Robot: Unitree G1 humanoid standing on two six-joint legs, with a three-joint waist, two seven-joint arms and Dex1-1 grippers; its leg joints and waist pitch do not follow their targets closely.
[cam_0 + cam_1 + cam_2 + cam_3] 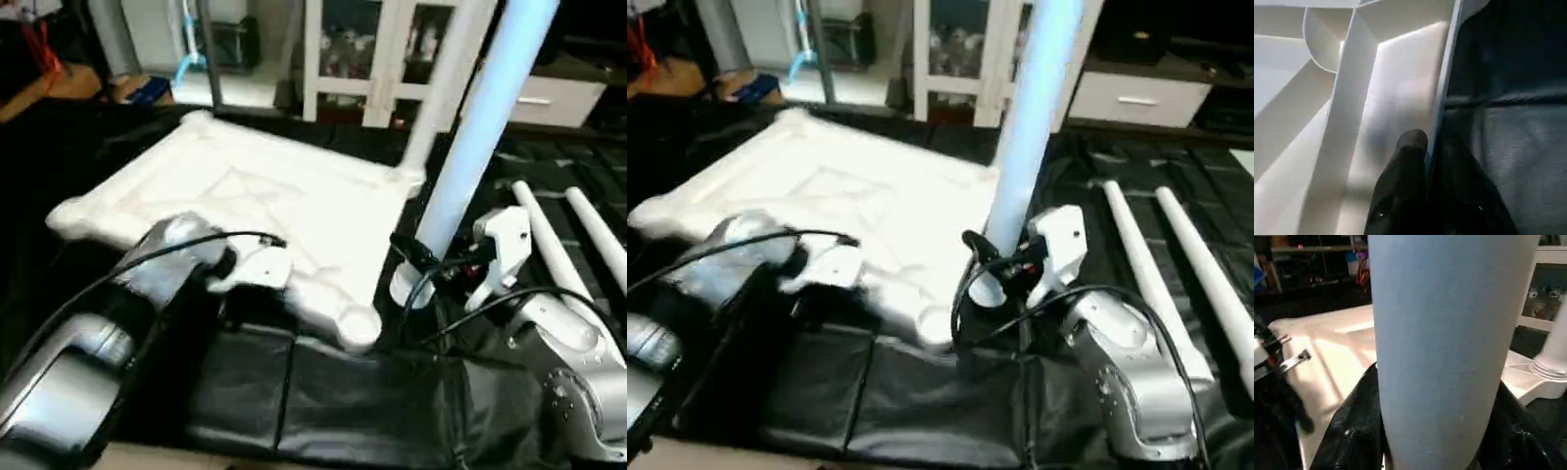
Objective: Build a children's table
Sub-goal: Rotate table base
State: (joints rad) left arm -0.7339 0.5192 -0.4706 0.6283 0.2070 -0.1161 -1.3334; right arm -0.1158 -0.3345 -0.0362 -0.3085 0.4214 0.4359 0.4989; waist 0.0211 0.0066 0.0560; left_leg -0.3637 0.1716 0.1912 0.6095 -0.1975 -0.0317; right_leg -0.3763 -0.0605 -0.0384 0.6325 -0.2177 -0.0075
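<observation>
Table top: the big white plastic rectangular table top (245, 201) lies upside down on the black mat (323, 392), ribs up, so the round corner holes face up for the legs.
Cabinet: a white glass-door cabinet (362, 49) stands behind the work. It is not part of the job.
Leg in hand: one long white tapered tube leg (480, 127) stands almost straight up, leaning a little. Its bottom end is just beside the near corner socket (358, 328), not in it yet, I think.
Leg already in: another white leg (446, 83) stands up at the far corner of the top, so that one looks done.
Spare legs: two more white tube legs (578, 240) lie flat on the mat on the right, near each other, waiting their turn.
Right gripper: the right gripper (423, 257) has its two black fingers (1352, 431) wrapped around the low part of the standing leg, one on each side. It holds low so it can steer the end into a hole.
Left gripper: the left gripper (1425, 161) pinches the near edge wall of the table top, one finger on each side. This should keep the top from sliding when the leg is pushed in.
Writing: I can see no words or brand marks anywhere.
</observation>
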